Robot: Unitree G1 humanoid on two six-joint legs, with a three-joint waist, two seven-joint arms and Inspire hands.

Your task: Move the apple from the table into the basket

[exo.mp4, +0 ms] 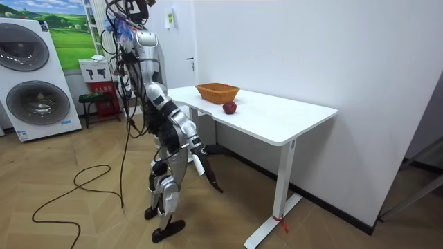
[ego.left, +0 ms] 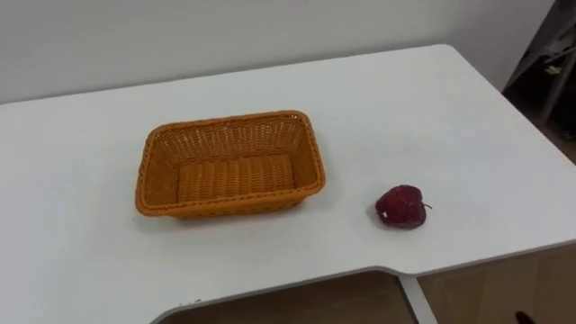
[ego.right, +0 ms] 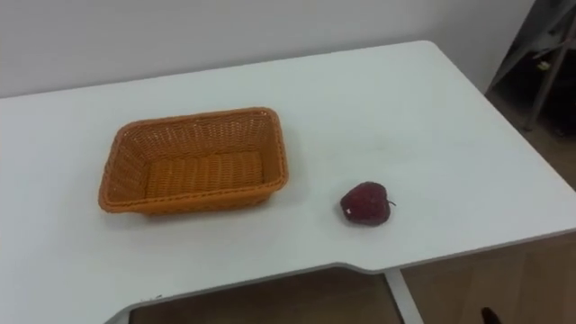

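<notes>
1. The robot stands at the table's (exo.mp4: 277, 119) end toward the room view's left.
2. Its right hand (exo.mp4: 212, 181) hangs below the tabletop.
3. The basket (exo.mp4: 217, 92) and apple (exo.mp4: 229, 107) sit near each other on the table, apart.
4. The washers (exo.mp4: 31, 76) stand at far left.

I am finding no text, number or label that I can read. In the room view, a white sheet (exo.mp4: 169, 19) is hanging on the wall and a red box (exo.mp4: 102, 88) is sitting beside the washing machine (exo.mp4: 34, 79). Any marks on them are showing too small to make out.
</notes>
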